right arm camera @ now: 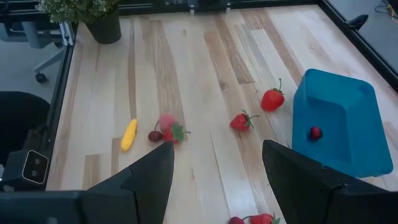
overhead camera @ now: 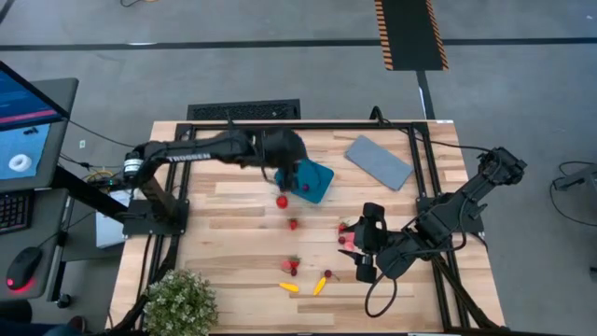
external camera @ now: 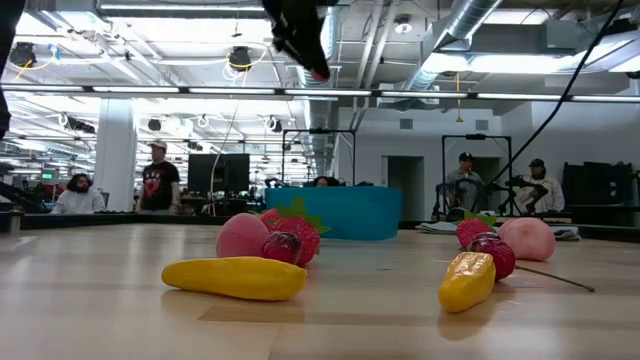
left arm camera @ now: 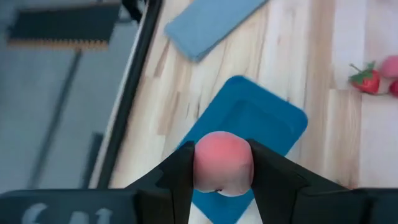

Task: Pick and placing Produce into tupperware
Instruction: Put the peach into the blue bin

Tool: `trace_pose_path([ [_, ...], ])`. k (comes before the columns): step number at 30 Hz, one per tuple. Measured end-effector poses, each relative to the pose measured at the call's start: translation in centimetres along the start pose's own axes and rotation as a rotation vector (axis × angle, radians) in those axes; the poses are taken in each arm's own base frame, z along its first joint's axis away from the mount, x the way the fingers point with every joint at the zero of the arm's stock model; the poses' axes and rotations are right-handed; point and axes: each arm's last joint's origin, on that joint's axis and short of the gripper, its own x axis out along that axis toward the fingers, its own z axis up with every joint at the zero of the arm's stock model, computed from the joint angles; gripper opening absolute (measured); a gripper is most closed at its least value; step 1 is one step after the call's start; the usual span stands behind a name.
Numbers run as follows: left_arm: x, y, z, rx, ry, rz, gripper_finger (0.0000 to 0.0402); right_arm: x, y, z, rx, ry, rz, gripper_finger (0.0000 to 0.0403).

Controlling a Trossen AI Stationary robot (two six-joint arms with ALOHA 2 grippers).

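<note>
My left gripper (overhead camera: 287, 174) is shut on a round pink fruit (left arm camera: 222, 163) and hangs high over the near left edge of the teal tupperware (overhead camera: 312, 182). It also shows in the low view (external camera: 305, 45). A dark red cherry (right arm camera: 316, 132) lies in the tupperware. My right gripper (right arm camera: 217, 168) is open and empty above the table right of centre (overhead camera: 361, 250), with small red and pink fruits (overhead camera: 345, 231) beside it. Strawberries (overhead camera: 282, 201) (overhead camera: 293, 224), a fruit cluster (overhead camera: 291, 266) and two yellow pieces (overhead camera: 289, 287) (overhead camera: 320, 285) lie on the table. My left gripper pinches the pink fruit between its two fingers, one finger (left arm camera: 177, 177) on each of two opposite sides (left arm camera: 202, 165). The fingers point down from above. The fruit is lifted clear, over the tupperware's (left arm camera: 249, 124) edge.
A folded grey cloth (overhead camera: 378, 161) lies at the table's far right, beyond the tupperware. A leafy green plant (overhead camera: 182, 299) stands at the near left corner. A black frame (overhead camera: 298, 125) runs round the table. People show in the room beyond in the low view.
</note>
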Motion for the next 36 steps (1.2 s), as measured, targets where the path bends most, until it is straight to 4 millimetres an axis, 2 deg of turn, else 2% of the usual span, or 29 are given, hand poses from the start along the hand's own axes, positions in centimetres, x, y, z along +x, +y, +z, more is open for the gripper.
trace_pose_path([
  [5,1.0,2.9,-0.1,-0.205,-0.008,-0.079,0.0125,0.0,0.0,0.0,0.0,0.0,0.0,0.0269],
  [13,3.2,4.8,-0.8,-0.358,0.045,-0.198,0.0125,0.0,0.0,0.0,-0.003,0.003,-0.002,0.0269],
  [18,5.4,4.1,-1.4,-0.381,0.086,-0.246,0.0125,0.0,0.0,0.0,0.001,0.0,0.001,0.0269],
  [29,12.6,2.2,-3.1,-0.356,0.242,-0.311,0.0125,0.0,0.1,0.1,0.016,-0.009,0.01,0.0269],
  [34,15.0,1.6,-4.1,-0.345,0.3,-0.317,0.0125,0.0,0.1,0.1,0.016,-0.008,0.013,0.0269],
  [36,15.3,1.5,-4.3,-0.344,0.312,-0.317,0.0125,0.0,0.1,0.1,0.018,-0.007,0.013,0.0269],
])
